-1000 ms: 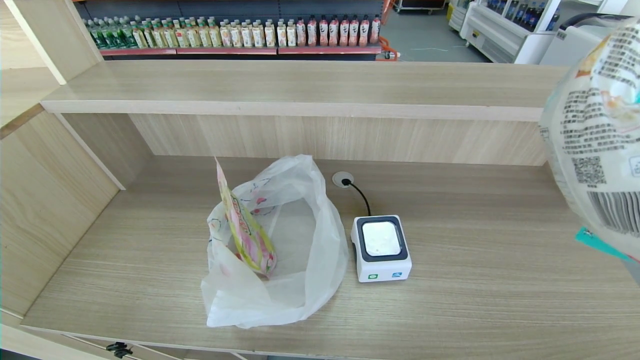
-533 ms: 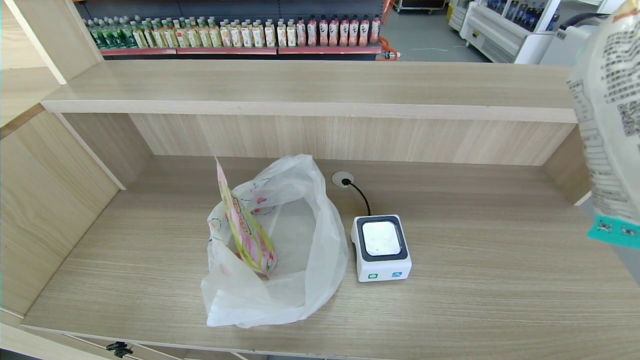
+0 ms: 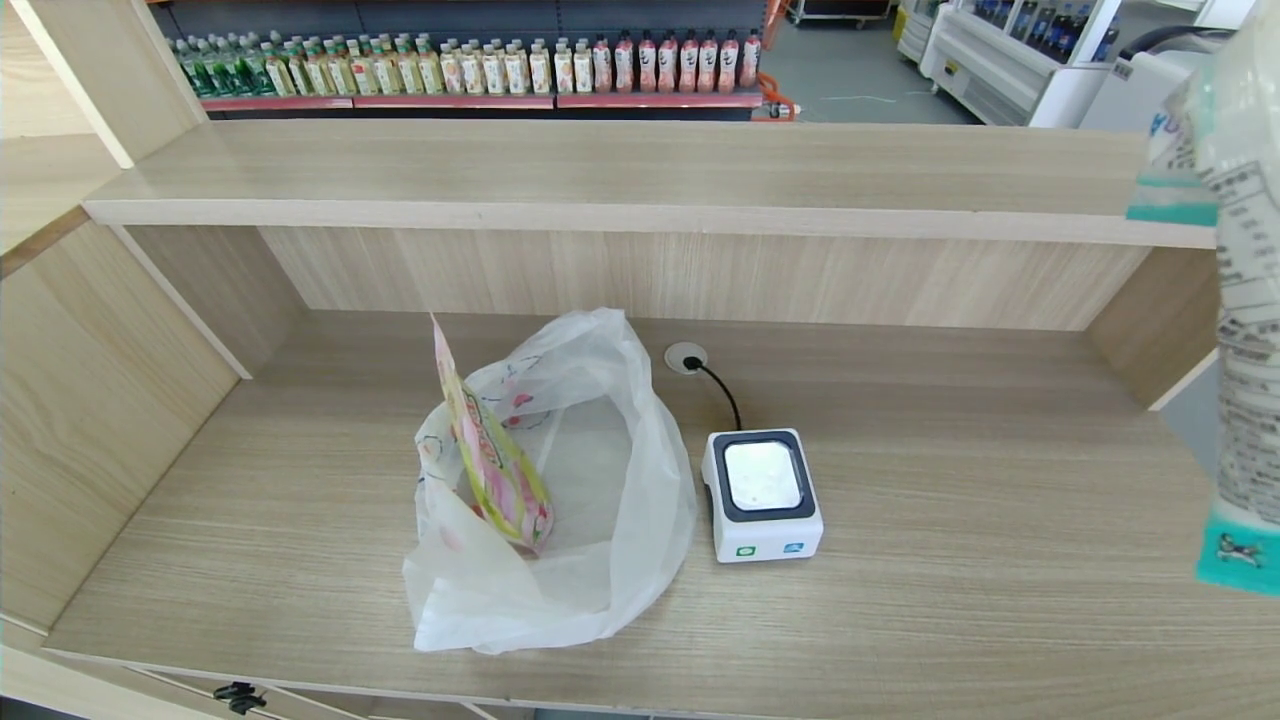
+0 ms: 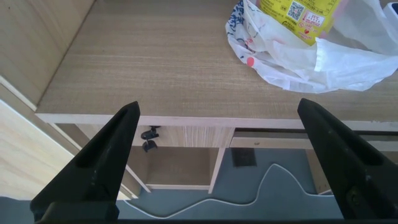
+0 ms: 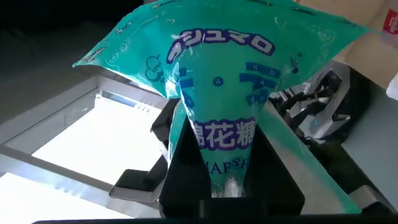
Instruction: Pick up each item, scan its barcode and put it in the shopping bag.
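A thin white shopping bag (image 3: 600, 520) lies open on the wooden counter (image 3: 950, 560), with a pink and yellow snack pouch (image 3: 490, 460) standing in it. To its right sits a white barcode scanner (image 3: 762, 495), window facing up. At the far right edge a teal-trimmed snack packet (image 3: 1240, 300) hangs high above the counter, printed back toward me. My right gripper (image 5: 231, 180) is shut on the upper part of this teal packet (image 5: 217, 81). My left gripper (image 4: 217, 155) is open with nothing in it, low in front of the counter's front edge, near the bag (image 4: 311, 56).
A raised ledge (image 3: 600, 170) runs along the back of the counter, and wooden side walls (image 3: 100, 400) close both ends. A black cable (image 3: 722, 392) runs from the scanner to a grommet. Shelves of bottles (image 3: 470, 65) stand far behind.
The teal-trimmed packet has swung further right and turned, so its barcode has left the head view. Bag, pouch and scanner have not moved.
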`<state>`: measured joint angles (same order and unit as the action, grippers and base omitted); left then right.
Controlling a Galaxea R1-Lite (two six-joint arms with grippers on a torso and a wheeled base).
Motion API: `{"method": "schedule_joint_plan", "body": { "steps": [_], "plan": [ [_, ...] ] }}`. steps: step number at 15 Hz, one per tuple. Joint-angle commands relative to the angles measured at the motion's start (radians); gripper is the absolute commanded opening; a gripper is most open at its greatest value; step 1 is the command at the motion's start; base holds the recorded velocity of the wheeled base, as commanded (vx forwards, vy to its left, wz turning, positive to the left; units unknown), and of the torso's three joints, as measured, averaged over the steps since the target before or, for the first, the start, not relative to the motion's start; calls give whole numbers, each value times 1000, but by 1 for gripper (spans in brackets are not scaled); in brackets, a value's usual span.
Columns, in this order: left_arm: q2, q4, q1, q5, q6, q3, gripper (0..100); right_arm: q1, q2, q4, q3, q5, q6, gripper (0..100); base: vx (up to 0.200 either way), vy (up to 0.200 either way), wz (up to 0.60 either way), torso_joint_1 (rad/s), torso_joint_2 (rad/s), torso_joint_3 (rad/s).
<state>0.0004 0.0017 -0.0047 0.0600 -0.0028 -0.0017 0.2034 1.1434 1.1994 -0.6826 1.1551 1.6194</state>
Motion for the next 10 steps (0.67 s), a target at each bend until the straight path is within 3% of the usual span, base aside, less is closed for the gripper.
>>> {"method": "schedule_joint_plan", "body": {
  "steps": [1,6,10],
  "plan": [
    [0,0,0,0,0,0,100,24,41,74,12,2,88,0,0,0,0,0,0,0],
    [0,0,0,0,0,0,100,25,55,298,18,3,502,0,0,0,0,0,0,0],
    [0,0,0,0,0,0,100,30,47,356,94,23,567,0,0,0,0,0,0,0]
  ]
}}
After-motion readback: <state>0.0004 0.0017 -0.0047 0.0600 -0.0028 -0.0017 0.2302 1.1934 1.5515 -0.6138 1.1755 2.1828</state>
